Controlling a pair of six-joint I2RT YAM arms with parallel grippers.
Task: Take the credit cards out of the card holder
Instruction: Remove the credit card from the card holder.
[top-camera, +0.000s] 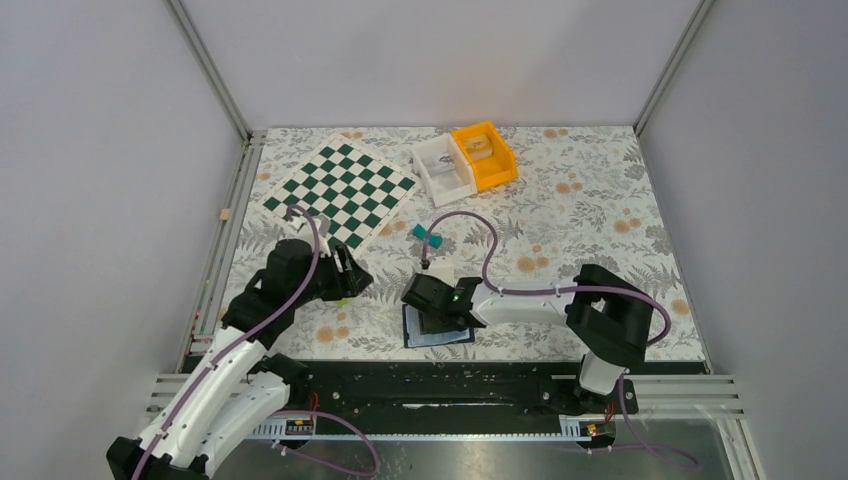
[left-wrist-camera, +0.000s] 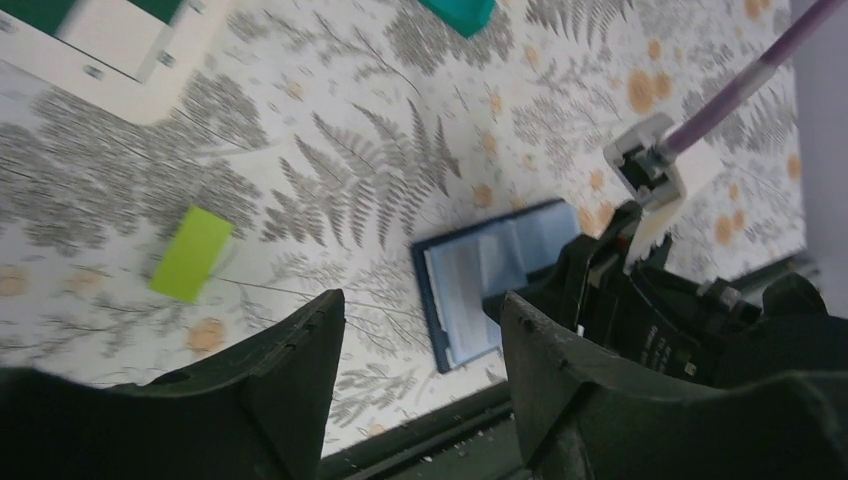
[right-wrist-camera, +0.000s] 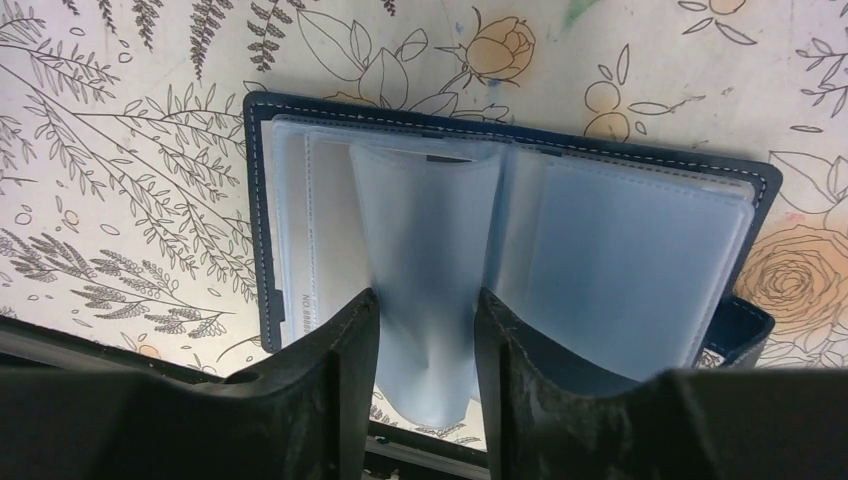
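The card holder (top-camera: 441, 336) lies open on the floral table near the front edge, a navy wallet with pale blue inner leaves (right-wrist-camera: 620, 250). One pale blue leaf (right-wrist-camera: 428, 230) stands up and bows between the fingers of my right gripper (right-wrist-camera: 428, 300), which press on both its sides. A whitish credit card (right-wrist-camera: 300, 240) with printed digits shows in the left pocket. My right gripper (top-camera: 432, 316) sits directly over the wallet. My left gripper (left-wrist-camera: 420, 312) hovers open and empty to the wallet's left (left-wrist-camera: 470, 290), also seen from above (top-camera: 348, 272).
A lime green block (left-wrist-camera: 190, 252) lies under the left arm and a teal block (top-camera: 432, 238) behind the wallet. A chessboard (top-camera: 340, 190), a white bin (top-camera: 443, 168) and an orange bin (top-camera: 485, 155) stand at the back. The black front rail (top-camera: 440, 375) runs just beside the wallet.
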